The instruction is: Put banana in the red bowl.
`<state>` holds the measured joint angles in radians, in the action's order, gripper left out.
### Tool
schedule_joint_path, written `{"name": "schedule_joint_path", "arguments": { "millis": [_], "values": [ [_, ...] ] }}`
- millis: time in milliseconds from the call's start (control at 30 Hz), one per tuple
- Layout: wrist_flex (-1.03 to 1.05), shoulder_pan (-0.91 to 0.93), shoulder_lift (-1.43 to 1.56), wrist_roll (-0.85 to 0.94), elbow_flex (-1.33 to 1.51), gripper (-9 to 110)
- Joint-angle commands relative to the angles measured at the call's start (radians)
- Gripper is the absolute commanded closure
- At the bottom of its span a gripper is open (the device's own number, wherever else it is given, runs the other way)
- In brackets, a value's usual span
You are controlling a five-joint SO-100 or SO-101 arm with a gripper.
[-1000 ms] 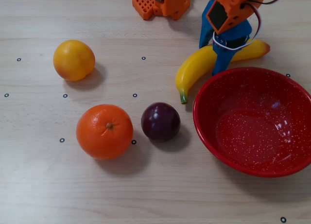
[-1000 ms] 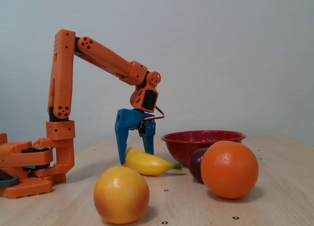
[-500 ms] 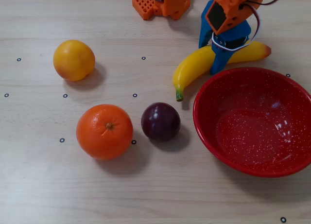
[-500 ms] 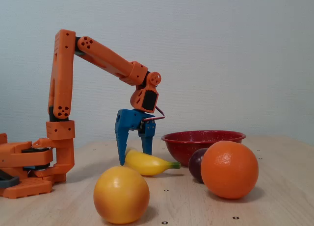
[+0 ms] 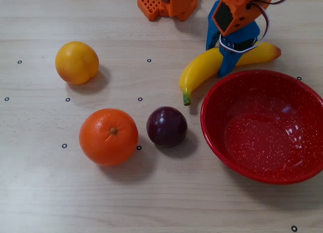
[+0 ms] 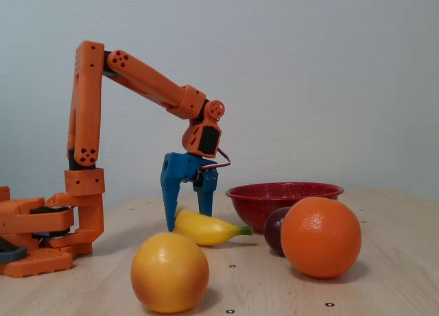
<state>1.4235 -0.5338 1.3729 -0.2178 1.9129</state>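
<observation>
The banana [image 5: 199, 74] lies on the wooden table just beyond the left rim of the red bowl [image 5: 204, 119]; its green tip points toward the plum and its orange-red end sits at the right. In the overhead view my blue-fingered gripper [image 5: 218, 61] has closed on the banana's middle, one finger on each side. From the side, the fixed view has the gripper [image 6: 187, 221] pointing down over the banana [image 6: 206, 230], fingertips near the table. The red bowl [image 6: 285, 192] is empty.
A yellow-orange round fruit [image 5: 76, 62] sits at the left, a big orange [image 5: 108, 137] in front of it, and a dark plum [image 5: 166, 126] beside the bowl. The arm's orange base [image 5: 166, 3] stands at the table's far edge.
The banana's green tip has swung a little away from the bowl, toward the upper left in the overhead view. The gripper has hardly moved.
</observation>
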Motion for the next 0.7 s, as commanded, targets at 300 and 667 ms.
{"name": "schedule_joint_path", "arguments": {
  "millis": [300, 667],
  "values": [
    [-0.083, 0.08, -0.014, 0.12, 0.072, 102],
    [0.032, 0.083, 0.011, 0.109, -0.012, 102]
  ]
}}
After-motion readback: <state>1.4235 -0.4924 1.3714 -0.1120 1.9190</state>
